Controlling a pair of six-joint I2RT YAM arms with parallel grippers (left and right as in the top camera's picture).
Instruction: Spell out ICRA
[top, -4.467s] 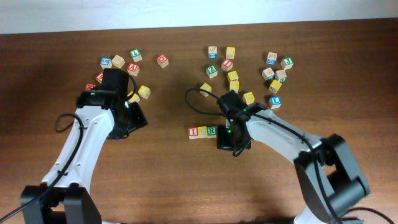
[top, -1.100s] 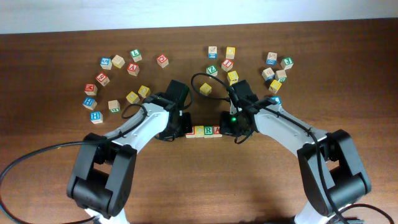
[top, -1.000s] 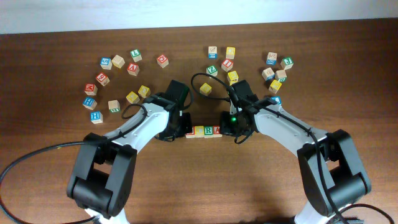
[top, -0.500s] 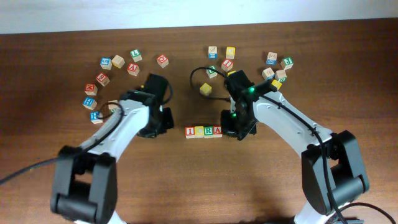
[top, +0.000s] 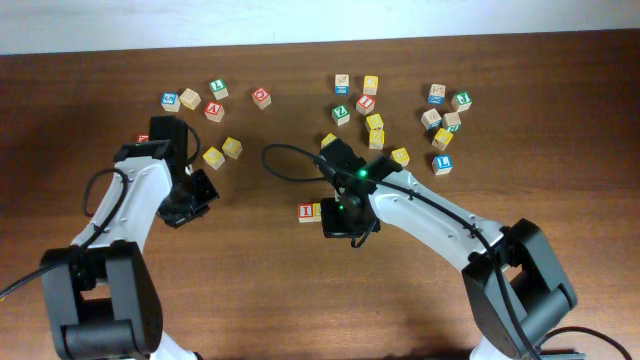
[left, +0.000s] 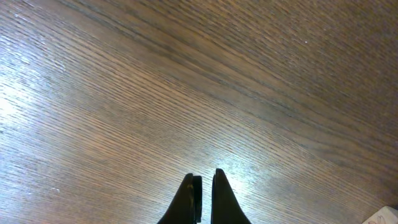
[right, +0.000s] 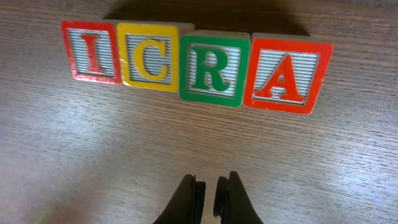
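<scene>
Blocks (right: 196, 65) reading ICRA lie just ahead of our downward-pointing right gripper (right: 208, 190), pinched shut and empty like our left gripper (left: 203, 190) above open tabletop (left: 186, 93).

I work on a dark brown wooden counter (top: 300, 310) with fine, streaky grain. A pale strip (top: 300, 18) runs along its far edge. Soft white light glints off the wood.
</scene>
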